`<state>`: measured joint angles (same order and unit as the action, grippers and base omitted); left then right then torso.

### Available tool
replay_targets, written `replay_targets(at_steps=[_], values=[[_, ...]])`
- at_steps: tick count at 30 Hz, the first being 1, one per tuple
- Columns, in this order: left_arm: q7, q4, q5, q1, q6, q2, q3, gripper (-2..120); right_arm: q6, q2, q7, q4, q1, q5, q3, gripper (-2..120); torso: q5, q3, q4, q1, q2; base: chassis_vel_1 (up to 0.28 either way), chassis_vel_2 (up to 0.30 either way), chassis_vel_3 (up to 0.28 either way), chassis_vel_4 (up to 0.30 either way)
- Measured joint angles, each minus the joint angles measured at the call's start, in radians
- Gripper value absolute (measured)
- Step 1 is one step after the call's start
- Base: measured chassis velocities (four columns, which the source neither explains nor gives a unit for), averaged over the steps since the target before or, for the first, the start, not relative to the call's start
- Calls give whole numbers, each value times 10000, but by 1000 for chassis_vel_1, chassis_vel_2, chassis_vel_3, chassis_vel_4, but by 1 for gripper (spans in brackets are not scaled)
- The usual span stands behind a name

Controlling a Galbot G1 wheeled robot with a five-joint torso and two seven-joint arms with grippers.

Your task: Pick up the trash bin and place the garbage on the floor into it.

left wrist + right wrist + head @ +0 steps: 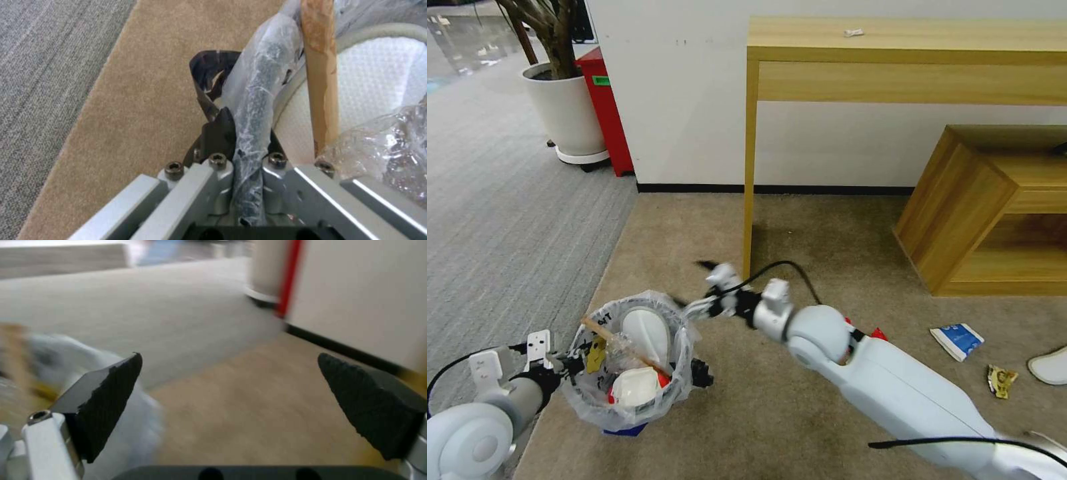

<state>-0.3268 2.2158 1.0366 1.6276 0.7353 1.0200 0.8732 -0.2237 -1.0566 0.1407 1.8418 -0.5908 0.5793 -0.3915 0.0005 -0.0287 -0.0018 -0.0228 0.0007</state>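
Over the floor (800,227) we hold the bin (627,363) by its rim, left gripper (249,146) clenched on it to keep it under the drop, while our right gripper (231,400) beside it gapes empty, garbage (957,340) remaining.

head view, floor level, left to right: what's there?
left gripper → trash bin → right gripper → blue-white packet → yellow wrapper → white insole
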Motion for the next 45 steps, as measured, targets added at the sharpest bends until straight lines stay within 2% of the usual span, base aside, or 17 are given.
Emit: replay_targets(at_steps=[1, 3, 5, 6, 7, 8, 11, 12, 15, 18, 32, 36, 39, 40, 42, 43, 45], values=[[0, 0, 0, 0, 0, 0, 0, 1, 0, 0, 0, 0, 0, 0, 0, 100, 0, 0, 0, 0, 0, 0, 0, 0, 0], [207, 36, -300, 175, 2, 256, 102, 1, 97, 387, -928, 145, -1154, -69, 1247, 100, 0, 0, 0, 0, -1, 0, 0, 0, 0], [207, 36, -300, 175, 2, 256, 102, 1, 97, 387, -928, 145, -1154, -69, 1247, 100, 0, 0, 0, 0, -1, 0, 0, 0, 0], [359, 62, -426, 238, 2, 347, 175, 1, 172, 652, -1020, 190, -2150, -291, 2187, 100, 1, 0, -2, 0, -1, 0, 0, 0, 0], [462, 86, -529, 298, 2, 387, 209, 1, 347, 755, -806, 169, -3028, -545, 3115, 100, 2, 0, -5, 0, 0, 0, 0, 0, 0], [462, 86, -529, 298, 2, 387, 209, 1, 347, 755, -806, 169, -3028, -545, 3115, 100, 2, 0, -5, 0, 0, 0, 0, 0, 0], [533, 187, -657, 397, 3, 481, 213, 1, 690, 614, -406, -52, -4239, -994, 4763, 100, 2, 0, -4, 0, -1, 0, 0, 0, 0], [533, 187, -657, 397, 3, 481, 213, 1, 690, 614, -406, -52, -4239, -994, 4763, 100, 2, 0, -4, 0, -1, 0, 0, 0, 0], [555, 419, -842, 524, 3, 672, 189, 1, 969, 371, -61, -207, -5491, -1260, 6341, 100, 1, 1, -2, 1, -1, -45, -35, 37, 45], [616, 502, -949, 590, 2, 738, 178, 1, 1054, 262, 11, -246, -6011, -1364, 6831, 100, 0, 1, -2, 1, -1, -103, -104, 106, 103], [658, 705, -1108, 697, 0, 819, 90, 1, 1322, -85, 43, -988, -6307, -1323, 7564, 100, -4, -2, -4, -1, -1, -206, -204, 209, 208], [649, 758, -1131, 766, 0, 864, 119, 1, 1390, -163, -339, -1324, -6251, -988, 7465, 100, -5, -1, -3, 0, -1, -187, -175, 170, 177], [655, 812, -1130, 827, 0, 894, 163, 1, 627, -382, -1581, -1412, -6115, -244, 6996, 100, 2, -1, -6, -1, -1, -100, -110, 87, 89], [652, 829, -1135, 855, 0, 905, 186, 1, 88, -539, -2322, -1490, -5980, 42, 6747, 100, -3, -1, -5, 0, 0, 0, 0, 0, 0], [649, 836, -1139, 870, 0, 912, 202, 1, -252, -659, -2724, -1536, -5905, 192, 6619, 100, -6, 0, -2, 0, 0, 0, 0, 0, 0], [635, 838, -1163, 896, 0, 926, 229, 1, -1105, -973, -3767, -1710, -5692, 864, 6252, 100, -4, -1, -1, -1, -1, 0, 0, 0, 0], [634, 841, -1172, 902, 0, 931, 239, 1, -1364, -1085, -4059, -1809, -5604, 1103, 6154, 100, -1, -1, 1, 0, -1, 24, 30, -18, -12]])
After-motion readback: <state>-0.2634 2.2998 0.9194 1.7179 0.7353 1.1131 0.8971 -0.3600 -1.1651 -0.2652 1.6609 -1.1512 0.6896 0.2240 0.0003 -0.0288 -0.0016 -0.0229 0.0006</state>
